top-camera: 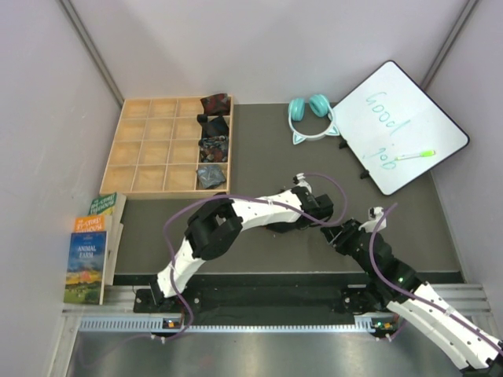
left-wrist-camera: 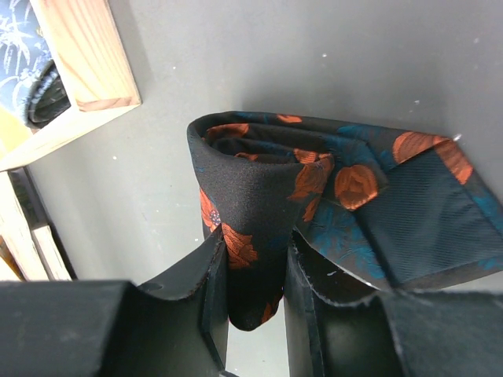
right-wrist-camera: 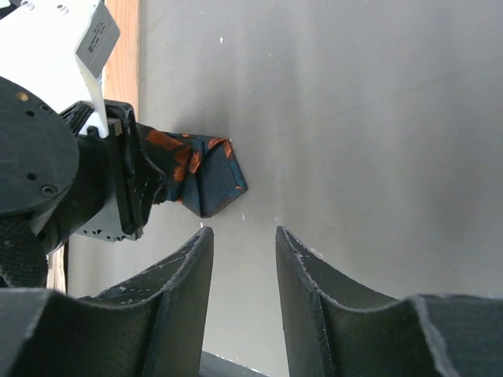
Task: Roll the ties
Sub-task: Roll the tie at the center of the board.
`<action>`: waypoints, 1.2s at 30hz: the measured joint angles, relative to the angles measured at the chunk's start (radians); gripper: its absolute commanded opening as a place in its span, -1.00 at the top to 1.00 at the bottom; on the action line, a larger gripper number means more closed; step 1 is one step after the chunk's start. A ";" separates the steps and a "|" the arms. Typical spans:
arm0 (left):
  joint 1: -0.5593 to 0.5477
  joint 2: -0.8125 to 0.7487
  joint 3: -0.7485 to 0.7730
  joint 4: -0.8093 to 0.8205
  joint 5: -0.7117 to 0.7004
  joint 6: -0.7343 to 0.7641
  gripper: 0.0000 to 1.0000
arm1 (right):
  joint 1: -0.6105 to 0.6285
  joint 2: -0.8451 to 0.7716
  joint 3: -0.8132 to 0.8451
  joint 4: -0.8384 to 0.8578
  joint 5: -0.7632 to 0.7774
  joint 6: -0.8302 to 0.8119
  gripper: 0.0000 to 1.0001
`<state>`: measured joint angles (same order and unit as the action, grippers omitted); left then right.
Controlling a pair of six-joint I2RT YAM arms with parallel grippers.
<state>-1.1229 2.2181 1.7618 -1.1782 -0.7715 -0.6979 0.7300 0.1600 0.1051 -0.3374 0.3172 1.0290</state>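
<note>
Top view: four rolled ties (top-camera: 214,140) fill the right column of the wooden tray (top-camera: 141,149), upper left; that portion is judged done. Left wrist view: left gripper (left-wrist-camera: 255,275) jaws clamped on the patterned tie (left-wrist-camera: 314,181), a smooth black weave with orange blotches, loosely coiled, its flat tail trailing right; rolling is judged incomplete. Right wrist view: right gripper (right-wrist-camera: 244,239) jaws apart, empty, just below the tie's folded end.

Bare mat (top-camera: 259,149) lies open between the wooden tray (top-camera: 165,192) at far left and the whiteboard (top-camera: 401,118) at far right. Headphones (top-camera: 309,118) block the far middle; books (top-camera: 90,251) stand near left.
</note>
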 measured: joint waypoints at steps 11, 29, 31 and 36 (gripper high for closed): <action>-0.023 0.045 0.039 -0.012 -0.001 0.000 0.55 | 0.000 -0.011 0.000 0.000 0.000 0.000 0.23; -0.034 0.047 0.041 0.064 0.104 0.061 -0.40 | 0.000 -0.011 0.000 0.000 0.000 -0.005 0.23; -0.032 0.038 0.041 0.079 0.126 0.067 -0.41 | 0.000 -0.008 0.000 0.000 0.000 -0.005 0.23; -0.026 -0.004 0.018 0.133 0.203 0.068 -0.43 | 0.000 -0.006 0.000 0.001 0.000 -0.006 0.23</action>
<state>-1.1484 2.2139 1.7802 -1.0454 -0.5682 -0.6296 0.7300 0.1539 0.1047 -0.3367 0.3172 1.0229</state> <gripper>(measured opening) 0.711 0.384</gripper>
